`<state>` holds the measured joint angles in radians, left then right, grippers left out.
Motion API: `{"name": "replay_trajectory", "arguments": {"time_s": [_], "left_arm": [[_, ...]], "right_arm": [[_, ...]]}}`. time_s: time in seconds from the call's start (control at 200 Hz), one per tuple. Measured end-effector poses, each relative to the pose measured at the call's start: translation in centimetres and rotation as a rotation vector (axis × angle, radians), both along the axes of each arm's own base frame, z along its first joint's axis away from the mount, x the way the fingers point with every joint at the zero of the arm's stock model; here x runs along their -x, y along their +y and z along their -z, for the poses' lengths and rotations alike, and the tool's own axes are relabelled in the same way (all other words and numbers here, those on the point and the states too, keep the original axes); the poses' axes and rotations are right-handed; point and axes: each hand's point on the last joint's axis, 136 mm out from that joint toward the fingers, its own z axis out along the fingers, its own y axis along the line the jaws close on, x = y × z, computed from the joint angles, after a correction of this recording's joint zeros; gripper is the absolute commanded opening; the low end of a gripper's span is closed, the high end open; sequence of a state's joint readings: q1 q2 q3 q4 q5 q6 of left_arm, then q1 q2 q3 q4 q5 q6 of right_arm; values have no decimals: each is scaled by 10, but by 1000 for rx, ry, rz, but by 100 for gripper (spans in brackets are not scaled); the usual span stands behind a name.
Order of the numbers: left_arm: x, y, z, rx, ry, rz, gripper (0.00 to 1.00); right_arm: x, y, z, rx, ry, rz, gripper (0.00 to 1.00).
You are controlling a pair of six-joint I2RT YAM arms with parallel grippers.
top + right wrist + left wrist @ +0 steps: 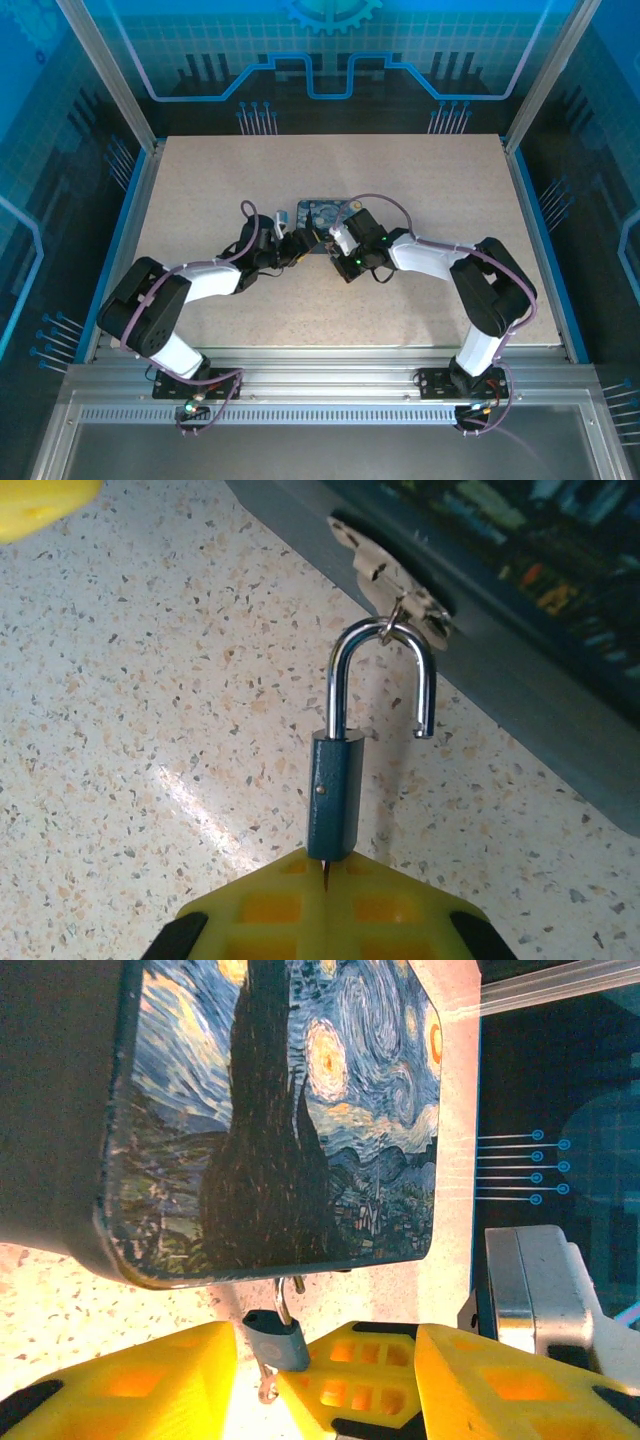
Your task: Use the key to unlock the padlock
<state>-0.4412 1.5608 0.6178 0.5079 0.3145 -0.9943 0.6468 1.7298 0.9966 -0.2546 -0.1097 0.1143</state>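
Padlock (331, 795): shackle (340, 670) sprung, hooked on hasp (395, 580) at 12 o'clock.
Your right gripper (325, 900) pinches the key (325, 872); your left gripper (290, 246), half open, holds nothing: back it off gently.

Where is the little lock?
Look at the dark-blue tin with the swirly starry painting in the middle of the table. A small metal clasp sticks out of its side, and the lock hangs there. It is the tiny grey-blue block with a shiny silver loop, pinched between yellow fingers.
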Motion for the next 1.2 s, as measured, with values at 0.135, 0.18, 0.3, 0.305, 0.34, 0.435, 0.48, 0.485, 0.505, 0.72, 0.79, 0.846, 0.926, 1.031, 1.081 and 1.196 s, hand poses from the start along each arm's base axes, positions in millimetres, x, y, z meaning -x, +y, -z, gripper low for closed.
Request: {"name": "replay_trajectory", "arguments": {"time_s": [0.135,0.18,0.3,0.305,0.34,0.435,0.48,0.485,0.505,0.72,0.79,0.846,0.926,1.031,1.081,1.196], "left_arm": [[-3,7,2,-21,-5,-17,53],[-4,9,3,-29,-6,-20,54],[-5,13,6,-46,-3,-26,54],[-5,13,6,-47,-3,-26,54],[-5,13,6,-52,-6,-26,54],[-8,14,5,-62,-12,-27,54],[-8,14,4,-65,-14,-27,54],[-8,14,4,-65,-14,-27,54],[-8,14,4,-65,-14,-27,54],[-18,14,0,-74,-32,-39,55],[-24,14,-1,-77,-39,-42,54],[-28,16,-1,-78,-40,-48,54],[-30,17,-1,-78,-41,-52,55],[-30,17,-1,-78,-42,-52,55],[-30,17,-1,-77,-43,-52,55],[-23,20,4,-81,-32,-52,57]], "right_arm": [[1,0,-1,2,-3,-11,0],[1,0,-1,2,-2,-12,0],[1,0,0,6,-5,-21,0],[1,0,0,6,-5,-21,0],[1,0,0,7,-7,-25,0],[1,0,-1,8,-11,-30,0],[1,0,-1,9,-13,-34,0],[1,0,-1,9,-12,-34,0],[1,0,-1,9,-13,-34,0],[0,0,-4,9,-26,-46,0],[-2,2,-6,9,-35,-49,0],[-4,2,-8,10,-44,-53,0],[-6,3,-11,11,-53,-58,0],[-8,3,-13,24,-71,-68,0],[-9,3,-13,29,-74,-71,0],[-7,2,-12,45,-80,-89,0]]}}
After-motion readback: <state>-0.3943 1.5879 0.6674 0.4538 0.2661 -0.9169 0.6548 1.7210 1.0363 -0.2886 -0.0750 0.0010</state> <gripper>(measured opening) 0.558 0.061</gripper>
